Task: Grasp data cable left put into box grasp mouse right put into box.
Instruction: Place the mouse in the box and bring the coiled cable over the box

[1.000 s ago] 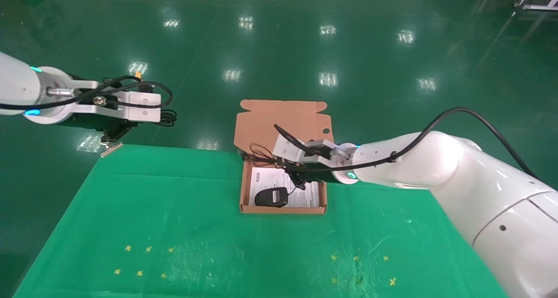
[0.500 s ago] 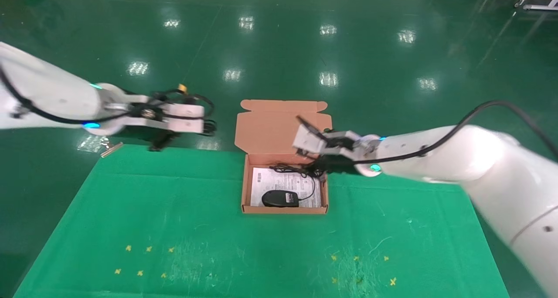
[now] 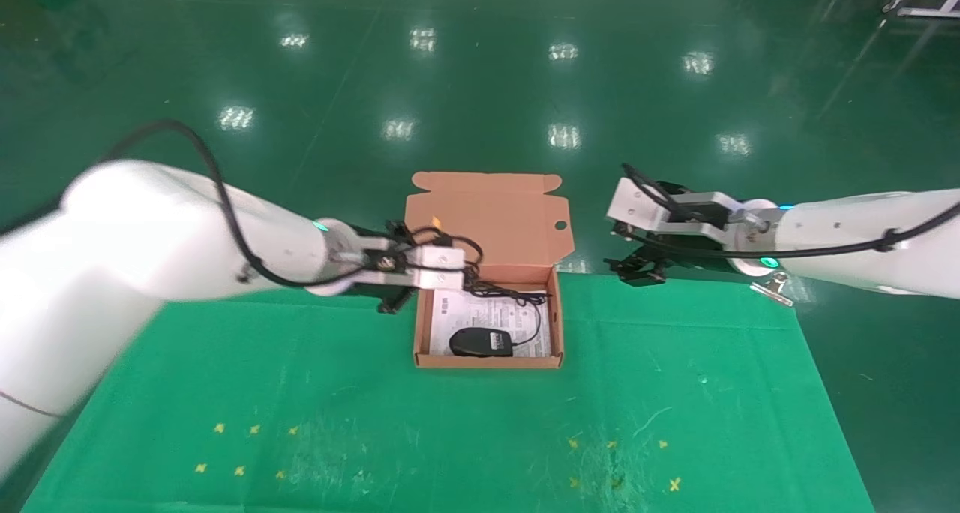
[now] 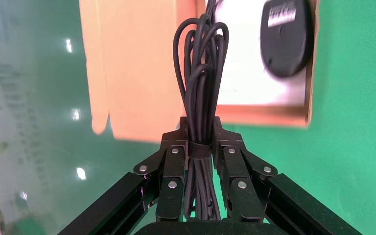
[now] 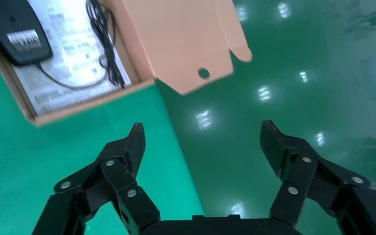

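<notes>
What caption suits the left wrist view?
Left end effector shut on the cable, beside the box holding the mouse.

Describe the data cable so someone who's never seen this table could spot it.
Find the open cardboard box on the green table. At its left edge the left pincer grips a narrow bundle of black loops, the data cable; unlike the cord in the box, no mouse is attached.

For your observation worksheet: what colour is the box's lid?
Plain orange-brown cardboard; the lid of the box shows best in the head view.
</notes>
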Robot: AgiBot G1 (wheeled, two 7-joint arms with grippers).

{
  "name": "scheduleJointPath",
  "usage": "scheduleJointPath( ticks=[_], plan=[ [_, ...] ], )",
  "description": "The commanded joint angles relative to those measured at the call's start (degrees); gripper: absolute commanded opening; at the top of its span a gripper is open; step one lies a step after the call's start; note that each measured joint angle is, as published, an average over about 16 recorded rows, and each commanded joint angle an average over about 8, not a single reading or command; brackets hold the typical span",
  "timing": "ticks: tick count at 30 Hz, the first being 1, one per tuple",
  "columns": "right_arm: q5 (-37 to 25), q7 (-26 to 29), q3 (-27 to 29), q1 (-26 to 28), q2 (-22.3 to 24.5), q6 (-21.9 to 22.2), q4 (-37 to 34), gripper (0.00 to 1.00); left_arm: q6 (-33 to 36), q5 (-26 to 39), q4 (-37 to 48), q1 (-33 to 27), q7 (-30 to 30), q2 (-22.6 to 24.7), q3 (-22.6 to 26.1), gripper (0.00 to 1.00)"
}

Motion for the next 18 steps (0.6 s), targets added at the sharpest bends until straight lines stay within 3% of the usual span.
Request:
scheduleJointPath(
  ticks=[1,8,18],
  plan=[
    [-0.50,0.85,-0.04,0.11,1.82,-0.43,1.76,1.00,-2.18,0.03,2.62,0.95,1.18,2.03,0.17,0.00],
    [-3.42,5.30,-0.31,-0.14,7.10,-1.19,8.71,1.00,-9.78,-4.05,7.17,2.24,4.31,4.51,3.71,0.00],
    [-8.11,10.63,-0.50,-0.19,11.94,-1.53,16.33,1.00,-16.66,-11.66,8.68,1.09,3.18,4.96,12.33,0.00]
  ],
)
